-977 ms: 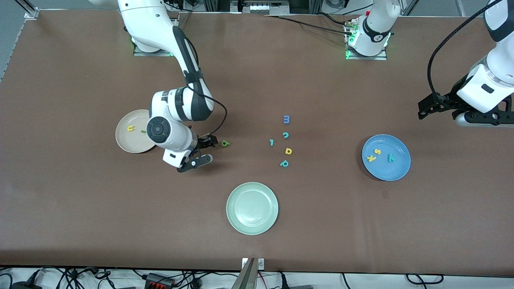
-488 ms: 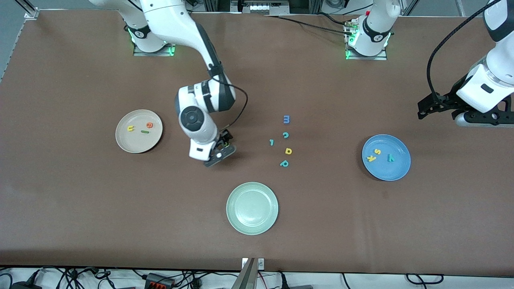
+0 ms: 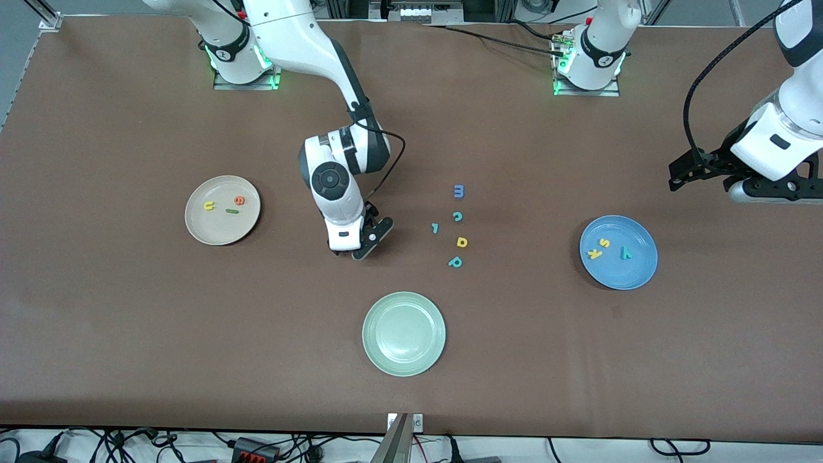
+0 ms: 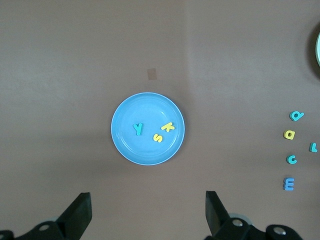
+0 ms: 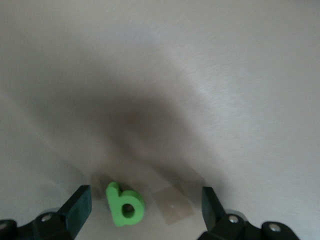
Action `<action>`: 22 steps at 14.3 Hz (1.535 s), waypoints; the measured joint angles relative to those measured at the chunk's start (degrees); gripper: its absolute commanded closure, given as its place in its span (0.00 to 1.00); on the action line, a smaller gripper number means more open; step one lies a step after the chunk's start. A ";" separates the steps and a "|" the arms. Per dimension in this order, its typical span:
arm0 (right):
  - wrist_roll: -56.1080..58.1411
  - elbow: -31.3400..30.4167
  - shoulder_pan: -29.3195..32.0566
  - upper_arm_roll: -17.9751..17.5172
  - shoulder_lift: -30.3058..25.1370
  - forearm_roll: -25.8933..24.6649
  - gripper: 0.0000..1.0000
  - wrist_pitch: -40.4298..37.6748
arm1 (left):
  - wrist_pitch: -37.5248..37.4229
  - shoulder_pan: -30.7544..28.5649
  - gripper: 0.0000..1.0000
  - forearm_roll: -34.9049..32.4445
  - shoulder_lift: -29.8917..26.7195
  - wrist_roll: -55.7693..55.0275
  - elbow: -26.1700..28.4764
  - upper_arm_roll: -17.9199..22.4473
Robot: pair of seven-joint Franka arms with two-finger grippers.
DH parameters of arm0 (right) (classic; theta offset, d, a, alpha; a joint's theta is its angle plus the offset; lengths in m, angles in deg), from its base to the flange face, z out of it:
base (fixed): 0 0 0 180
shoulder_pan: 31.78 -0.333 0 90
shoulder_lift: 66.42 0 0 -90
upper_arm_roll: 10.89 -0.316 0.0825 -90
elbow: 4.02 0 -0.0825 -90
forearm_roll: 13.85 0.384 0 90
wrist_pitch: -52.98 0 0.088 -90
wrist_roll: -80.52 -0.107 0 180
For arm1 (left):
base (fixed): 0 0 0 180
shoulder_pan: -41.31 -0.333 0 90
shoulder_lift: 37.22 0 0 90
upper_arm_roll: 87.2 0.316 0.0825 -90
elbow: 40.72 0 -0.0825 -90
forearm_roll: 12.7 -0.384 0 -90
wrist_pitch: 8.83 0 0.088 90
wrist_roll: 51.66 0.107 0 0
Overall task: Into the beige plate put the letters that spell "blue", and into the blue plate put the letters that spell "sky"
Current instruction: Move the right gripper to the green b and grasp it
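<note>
The green b lies flat on the brown table between the open fingers of my right gripper, closer to one finger; nothing grips it. From the front, my right gripper hangs low and hides the b. The beige plate holds a yellow u, an orange e and a dark-green l. The blue plate holds the yellow k, yellow s and teal y. My left gripper waits open, high up by the blue plate.
A pale green plate sits nearer the front camera. Loose letters lie mid-table: a blue m, teal c, small teal l-shaped piece, yellow d and teal p.
My right arm has swung away from the beige plate toward the middle of the table and come down over the green b. The left arm has not moved.
</note>
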 measured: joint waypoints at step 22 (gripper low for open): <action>2.20 -0.38 -0.59 5.59 -1.52 -0.27 0.80 -5.54 | -0.01 -0.05 0.00 0.00 0.00 0.00 0.00 0.02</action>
